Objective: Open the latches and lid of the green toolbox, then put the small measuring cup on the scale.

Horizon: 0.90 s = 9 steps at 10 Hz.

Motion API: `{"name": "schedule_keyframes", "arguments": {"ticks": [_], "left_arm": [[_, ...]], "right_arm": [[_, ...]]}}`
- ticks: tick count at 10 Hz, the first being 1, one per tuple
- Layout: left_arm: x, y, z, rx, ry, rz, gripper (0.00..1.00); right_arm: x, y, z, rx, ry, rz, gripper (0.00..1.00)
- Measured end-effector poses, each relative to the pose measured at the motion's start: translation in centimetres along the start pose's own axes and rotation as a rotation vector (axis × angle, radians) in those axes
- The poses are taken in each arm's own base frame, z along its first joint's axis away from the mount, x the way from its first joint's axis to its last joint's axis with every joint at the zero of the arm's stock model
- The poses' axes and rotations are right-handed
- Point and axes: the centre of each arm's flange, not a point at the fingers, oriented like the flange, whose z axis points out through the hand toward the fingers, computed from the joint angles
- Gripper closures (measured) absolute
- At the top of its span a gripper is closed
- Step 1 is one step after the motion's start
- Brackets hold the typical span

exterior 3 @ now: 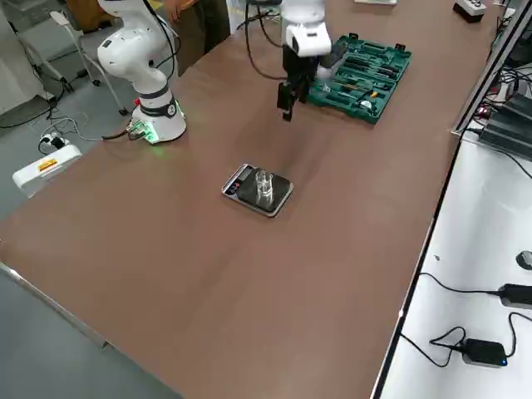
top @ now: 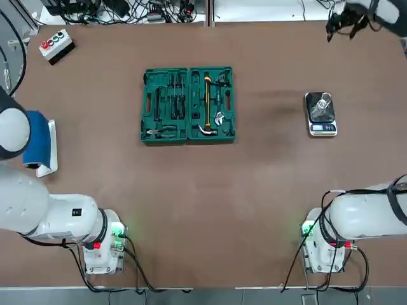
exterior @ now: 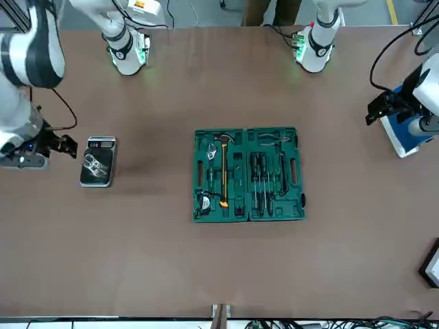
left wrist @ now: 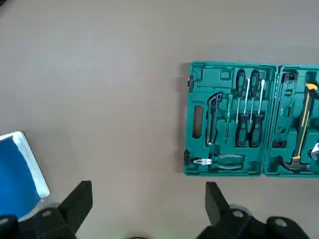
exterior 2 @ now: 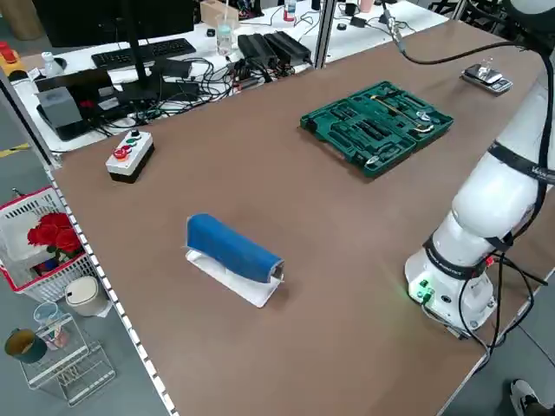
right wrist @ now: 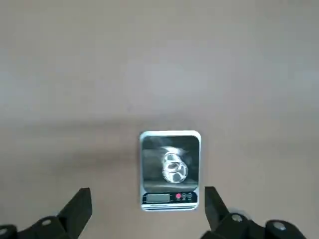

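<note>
The green toolbox (top: 188, 105) lies spread open mid-table, both halves flat, hand tools showing in their recesses (left wrist: 227, 119). Its dark latches (left wrist: 191, 82) sit on the outer long edge by the handle slot. The small measuring cup (top: 322, 105) stands on the black scale (top: 320, 115), clear in the right wrist view as the cup (right wrist: 173, 167) on the scale (right wrist: 170, 172). My right gripper (right wrist: 147, 204) hovers open and empty, high up and beyond the scale (exterior: 68, 145). My left gripper (left wrist: 147, 199) is open and empty, raised at the table's left side (exterior: 376, 110).
A blue roll on a white base (top: 39, 141) lies near the left edge beneath the left arm. A grey button box (top: 56, 44) sits at the far left corner. Cables and gear run along the far bench (exterior 2: 217, 52).
</note>
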Motion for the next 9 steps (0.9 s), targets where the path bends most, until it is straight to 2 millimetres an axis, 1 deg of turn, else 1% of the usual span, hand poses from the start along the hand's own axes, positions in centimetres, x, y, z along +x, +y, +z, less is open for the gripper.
{"name": "schedule_keyframes", "arguments": {"ticks": [1,2,3,4,6,9], "left_arm": [[0.0,0.0,0.0,0.001,0.0,0.0,0.0],[0.0,0.0,0.0,0.003,-0.001,0.0,0.0],[0.0,-0.1,0.0,0.013,-0.001,0.001,0.0],[0.0,-0.2,0.0,0.021,-0.002,0.001,0.0],[0.0,-0.2,0.1,0.023,-0.003,0.0,0.0],[0.0,-0.2,0.1,0.023,-0.003,-0.001,0.0]], "right_arm": [[0.1,-0.3,-3.8,0.006,0.013,-0.002,0.0],[0.0,-0.3,-6.5,0.009,0.02,0.0,0.0],[-0.2,-0.4,-8.1,0.013,0.019,-0.004,0.0],[-0.4,-1.0,-8.9,0.013,0.009,-0.015,0.0],[-0.5,-1.9,-9.7,0.019,0.013,-0.03,0.0],[-0.4,-1.9,-10.7,0.062,0.032,-0.021,0.0]]}}
